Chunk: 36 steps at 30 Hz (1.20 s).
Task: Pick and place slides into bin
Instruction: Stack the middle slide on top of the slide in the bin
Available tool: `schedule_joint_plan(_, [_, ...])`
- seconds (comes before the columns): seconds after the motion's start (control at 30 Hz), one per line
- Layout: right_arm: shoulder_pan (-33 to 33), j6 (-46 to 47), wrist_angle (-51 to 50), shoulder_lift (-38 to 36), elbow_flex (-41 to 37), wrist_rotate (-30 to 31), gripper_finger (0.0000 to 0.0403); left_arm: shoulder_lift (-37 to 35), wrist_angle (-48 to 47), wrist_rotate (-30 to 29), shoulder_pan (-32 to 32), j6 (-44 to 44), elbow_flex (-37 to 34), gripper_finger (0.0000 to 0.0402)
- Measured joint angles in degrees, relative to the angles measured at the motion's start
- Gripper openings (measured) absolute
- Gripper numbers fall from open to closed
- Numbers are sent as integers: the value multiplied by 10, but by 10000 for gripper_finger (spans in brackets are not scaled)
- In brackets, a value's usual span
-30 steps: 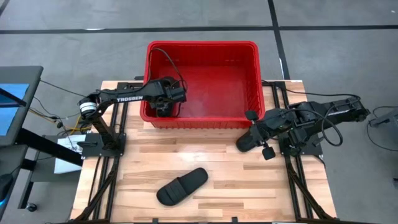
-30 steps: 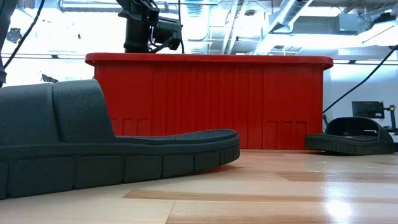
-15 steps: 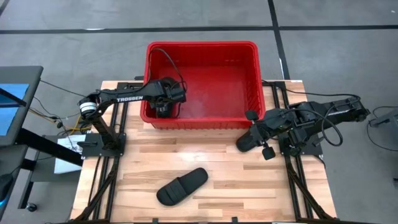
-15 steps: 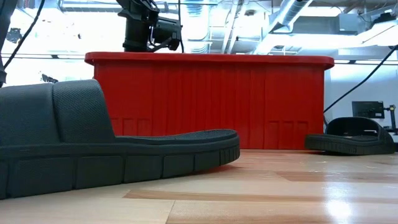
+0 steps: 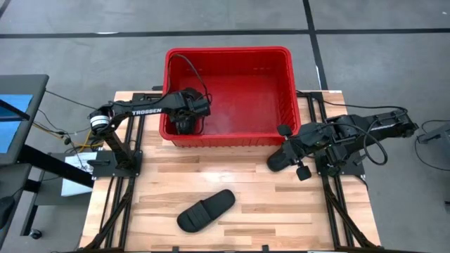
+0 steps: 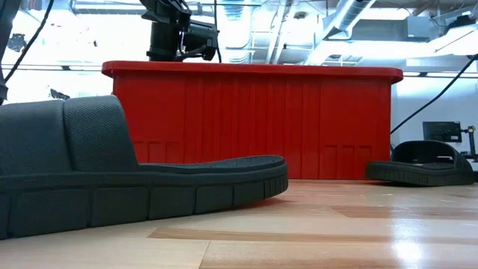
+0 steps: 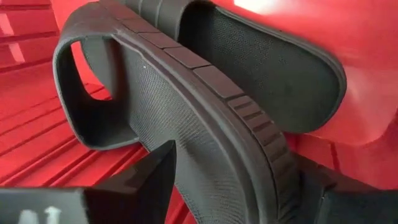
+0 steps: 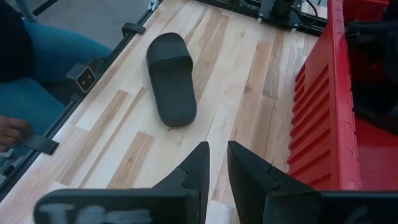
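Bin (image 5: 281,53) sitting at table's (image 5: 281,211) far edge. Left gripper (image 5: 184,124) reaching down inside bin's near-left corner, jaws now spreading wide after being narrower a second ago; two slides (image 7: 205,124) leaning loose against bin wall between them, so release looks done. Third slide (image 5: 205,209) lying on table well in front of bin. Fourth slide (image 5: 279,159) lying just in front of bin's near-right corner. Right gripper (image 8: 216,163) waiting beside it, fingers nearly together, pinching nothing.

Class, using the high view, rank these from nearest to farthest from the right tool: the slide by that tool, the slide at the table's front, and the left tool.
1. Slide beside the right tool, at the bin's right front corner.
2. Front slide, mid-table.
3. Left tool, inside the bin's left end.
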Motion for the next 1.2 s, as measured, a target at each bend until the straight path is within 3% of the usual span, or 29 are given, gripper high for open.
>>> schedule_joint_plan(0.43, [0, 0, 0, 0, 0, 0, 49, 0, -14, 43, 29, 10, 45, 219])
schedule_joint_plan(0.8, [0, 0, 0, 0, 0, 0, 49, 0, -28, 53, 55, 36, 46, 219])
schedule_joint_plan(0.97, [0, 0, 0, 0, 0, 0, 49, 0, -29, 93, 69, 42, 46, 219])
schedule_joint_plan(1.2, [0, 0, 0, 0, 0, 0, 49, 0, -29, 104, 80, 61, 46, 219])
